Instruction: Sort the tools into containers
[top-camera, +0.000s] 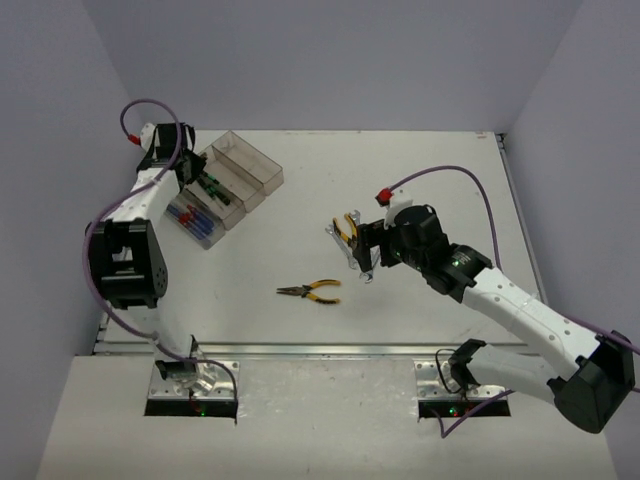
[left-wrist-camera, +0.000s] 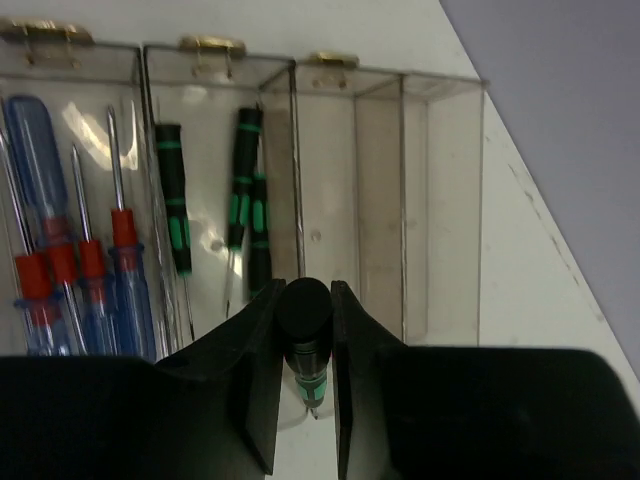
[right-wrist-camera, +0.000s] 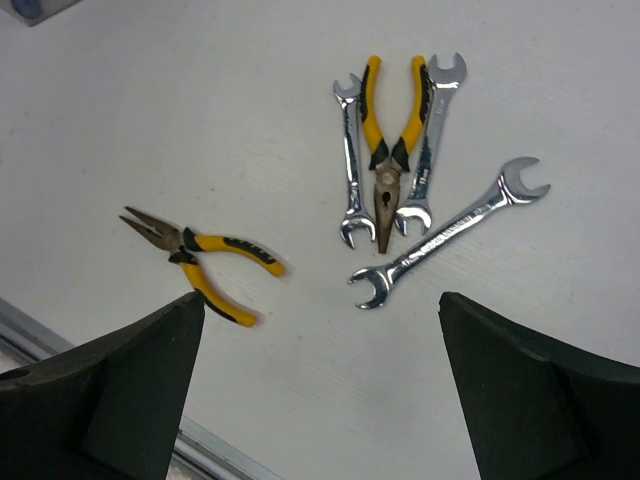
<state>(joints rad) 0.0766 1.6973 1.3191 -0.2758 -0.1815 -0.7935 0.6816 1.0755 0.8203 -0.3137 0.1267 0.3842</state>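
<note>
The row of clear bins (top-camera: 262, 165) stands at the far left. In the left wrist view one bin holds red and blue screwdrivers (left-wrist-camera: 60, 250), the second holds green-black screwdrivers (left-wrist-camera: 245, 190), and the two right bins (left-wrist-camera: 440, 200) look bare. My left gripper (top-camera: 190, 172) is over the bins, shut (left-wrist-camera: 305, 330) on a green-black screwdriver (left-wrist-camera: 306, 350) pointing down. My right gripper (top-camera: 362, 255) is open (right-wrist-camera: 320, 380) and empty above the table. Ahead of it lie yellow-black pliers (right-wrist-camera: 390, 140) between two silver wrenches (right-wrist-camera: 350, 160), and a third wrench (right-wrist-camera: 450, 230).
A second pair of yellow-black pliers (top-camera: 312, 291) lies alone mid-table, also in the right wrist view (right-wrist-camera: 200, 262). The table's near metal edge (right-wrist-camera: 60, 345) runs just below it. Walls close in the far and side edges.
</note>
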